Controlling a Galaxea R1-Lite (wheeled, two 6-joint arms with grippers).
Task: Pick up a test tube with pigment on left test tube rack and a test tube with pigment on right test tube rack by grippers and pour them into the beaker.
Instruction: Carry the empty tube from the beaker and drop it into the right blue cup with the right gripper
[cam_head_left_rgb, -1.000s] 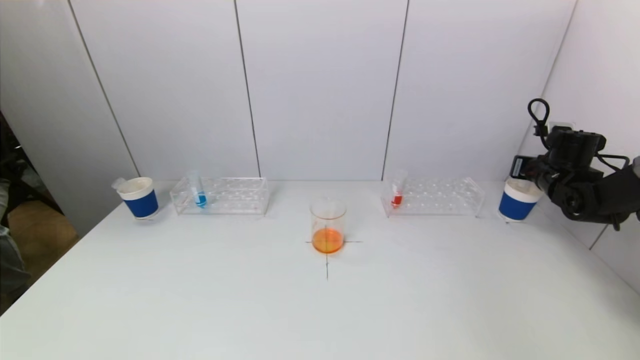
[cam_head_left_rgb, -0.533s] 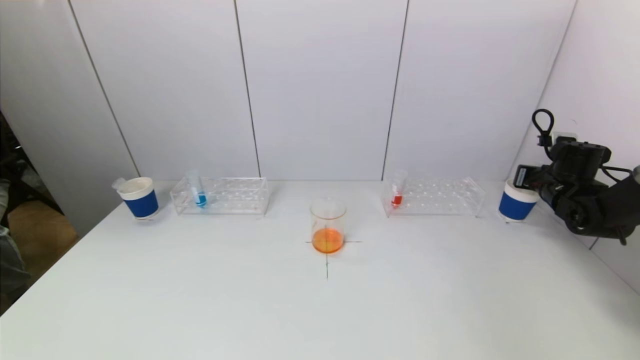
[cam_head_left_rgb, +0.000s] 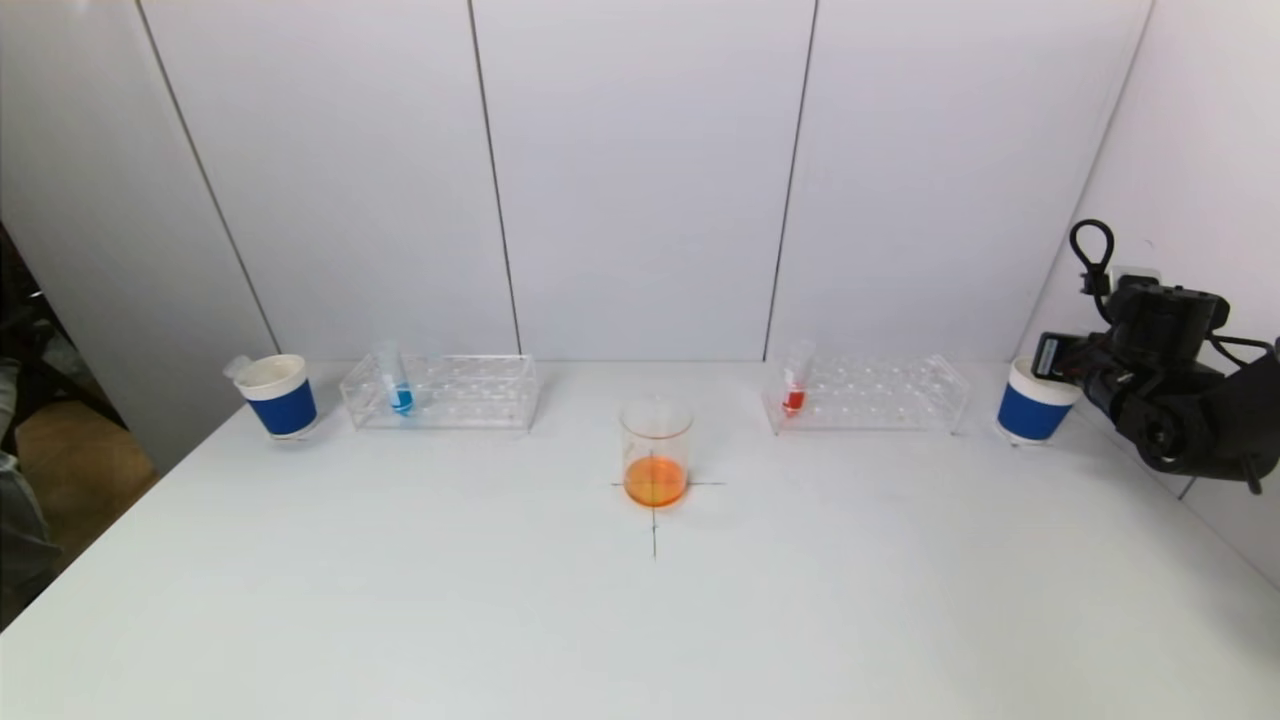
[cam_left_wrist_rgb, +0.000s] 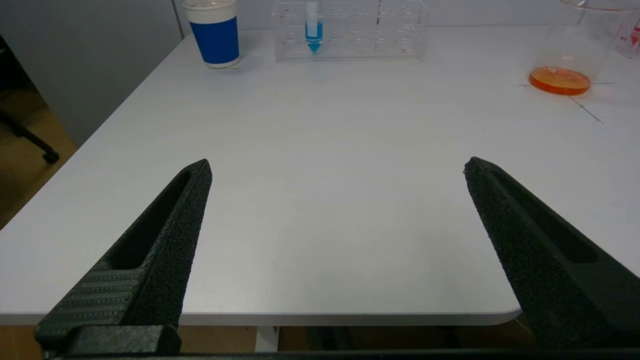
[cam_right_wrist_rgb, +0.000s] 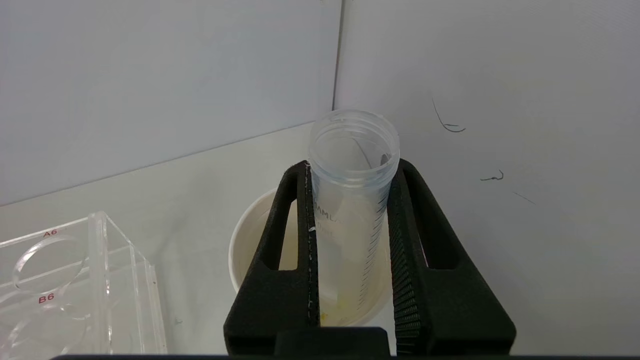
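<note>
A glass beaker (cam_head_left_rgb: 655, 450) with orange liquid stands on a cross mark at the table's middle. The left rack (cam_head_left_rgb: 440, 392) holds a tube with blue pigment (cam_head_left_rgb: 397, 385). The right rack (cam_head_left_rgb: 870, 393) holds a tube with red pigment (cam_head_left_rgb: 795, 385). My right gripper (cam_head_left_rgb: 1058, 360) is at the far right, over the right blue cup (cam_head_left_rgb: 1033, 405). In the right wrist view it (cam_right_wrist_rgb: 352, 167) is shut on an empty clear test tube (cam_right_wrist_rgb: 350, 200), whose lower end hangs inside the cup (cam_right_wrist_rgb: 250, 260). My left gripper (cam_left_wrist_rgb: 337, 167) is open and empty over the table's front edge, out of the head view.
A second blue cup (cam_head_left_rgb: 278, 395) with an empty tube leaning in it stands left of the left rack. The wall runs close beside the right arm. The left wrist view shows the left cup (cam_left_wrist_rgb: 215, 32), blue tube (cam_left_wrist_rgb: 312, 30) and beaker (cam_left_wrist_rgb: 575, 50) far ahead.
My right gripper has sunk a little and drifted right, lowering the empty tube at the right cup. Nothing else has moved.
</note>
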